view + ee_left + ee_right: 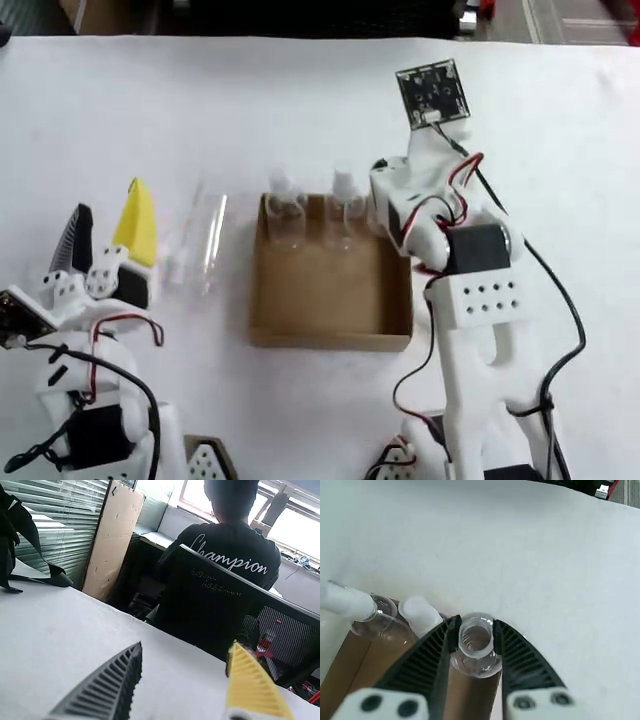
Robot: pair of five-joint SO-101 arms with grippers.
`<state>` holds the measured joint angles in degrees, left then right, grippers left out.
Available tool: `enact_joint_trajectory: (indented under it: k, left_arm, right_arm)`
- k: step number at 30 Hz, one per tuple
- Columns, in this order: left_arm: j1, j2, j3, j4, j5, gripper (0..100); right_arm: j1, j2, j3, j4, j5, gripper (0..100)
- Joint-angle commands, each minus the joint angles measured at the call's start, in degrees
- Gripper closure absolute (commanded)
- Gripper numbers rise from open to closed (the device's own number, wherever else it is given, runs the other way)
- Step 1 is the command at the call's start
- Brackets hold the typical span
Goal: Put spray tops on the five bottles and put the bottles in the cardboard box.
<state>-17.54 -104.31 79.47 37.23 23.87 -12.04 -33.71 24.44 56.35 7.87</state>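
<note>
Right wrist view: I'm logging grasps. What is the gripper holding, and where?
The right gripper clamps a capless clear bottle by its neck, just below the open mouth.

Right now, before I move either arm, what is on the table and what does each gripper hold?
table: one, white, under everything.
cardboard box: one, brown, mid-table between the arms.
capped bottles: two, clear with white spray tops, side by side at the box's far wall.
uncapped bottle: one, clear, open neck, at the box's far right corner.
plastic packaging: one, clear, lying on the table left of the box; a small clear piece beside it that I cannot identify.
black fabric: one, black, on the table beyond the left gripper.
left gripper: one, a yellow and a dark finger, open and empty, near-left of the table.
right gripper: one, black fingers, shut on the uncapped bottle.
</note>
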Motion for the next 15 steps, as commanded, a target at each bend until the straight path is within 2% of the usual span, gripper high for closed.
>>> enact_joint_trajectory:
  k: [1, 15]
  left_arm:
    - [-0.5, -0.6, -0.3, -1.6, 0.3, 74]
    - [0.7, -0.6, -0.3, -1.7, 0.2, 74]
  right_arm:
    - [-0.3, -0.9, 0.0, -1.5, -1.1, 98.1]
    - [-0.3, -0.7, 6.9, -8.1, -1.1, 98.1]
